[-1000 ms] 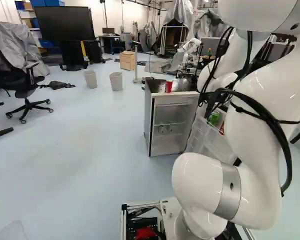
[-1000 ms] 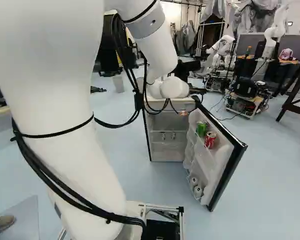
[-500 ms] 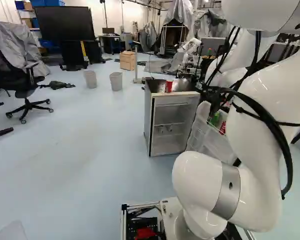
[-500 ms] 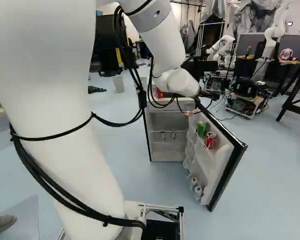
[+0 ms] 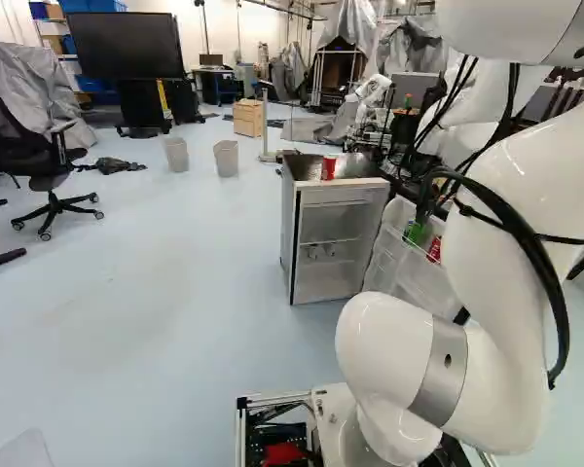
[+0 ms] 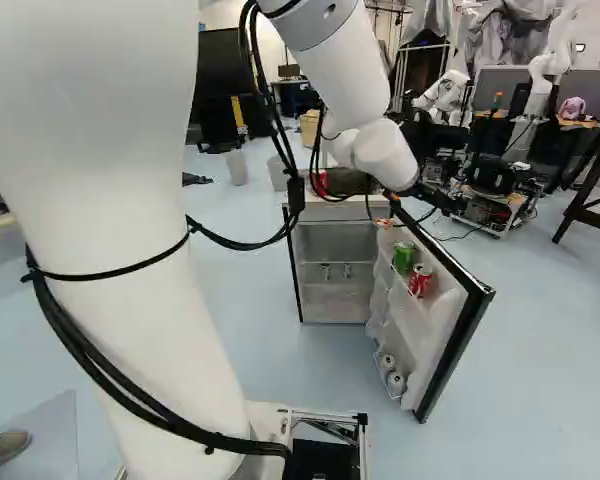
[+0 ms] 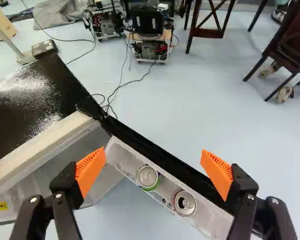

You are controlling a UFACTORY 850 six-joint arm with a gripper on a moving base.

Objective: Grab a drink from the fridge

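This is a robotics lab with a workshop's clutter: another robot [image 6: 550, 65] stands across a smooth pale floor [image 5: 156, 292], near machinery on a low frame [image 6: 495, 205], loose cables [image 7: 121, 86], grey sheets [image 5: 15, 83], a big black screen [image 5: 127, 46], an office chair [image 5: 15, 136] and blue bins [image 5: 92, 6] on shelves [image 5: 51, 19].

The fridge [image 7: 45, 146] bears a yellow label [image 7: 1, 205], print illegible.

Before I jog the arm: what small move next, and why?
Probably lower the gripper toward the green can: its fingers are open, and the wrist view shows that can nearer midway between them than the red can.
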